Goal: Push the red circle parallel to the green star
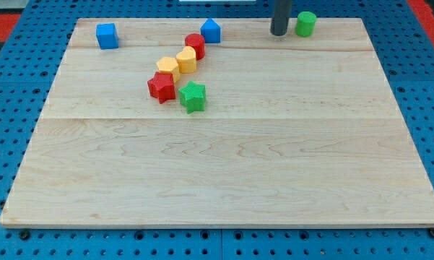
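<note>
The red circle (195, 45) stands near the view's top, left of centre, touching a yellow block (187, 61) below it. The green star (193, 97) lies lower down, next to a red star (161, 87) on its left. My tip (278, 33) is at the view's top, well to the right of the red circle and just left of a green round block (305, 23). It touches no block.
A second yellow block (167, 67) sits between the first yellow block and the red star. A blue pentagon-like block (211, 31) is just up-right of the red circle. A blue cube (107, 35) sits at the top left. The wooden board (224, 166) lies on blue pegboard.
</note>
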Controlling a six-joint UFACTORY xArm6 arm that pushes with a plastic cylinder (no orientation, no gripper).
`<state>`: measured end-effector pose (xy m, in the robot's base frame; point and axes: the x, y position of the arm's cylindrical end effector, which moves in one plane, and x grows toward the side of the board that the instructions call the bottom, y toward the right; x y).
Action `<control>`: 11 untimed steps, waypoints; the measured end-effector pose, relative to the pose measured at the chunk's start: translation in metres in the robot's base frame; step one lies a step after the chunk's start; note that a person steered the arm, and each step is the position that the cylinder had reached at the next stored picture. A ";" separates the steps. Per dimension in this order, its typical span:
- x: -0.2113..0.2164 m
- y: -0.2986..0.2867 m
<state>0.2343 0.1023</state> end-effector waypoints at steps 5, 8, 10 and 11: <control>0.069 -0.255; 0.121 -0.315; 0.143 -0.322; 0.143 -0.322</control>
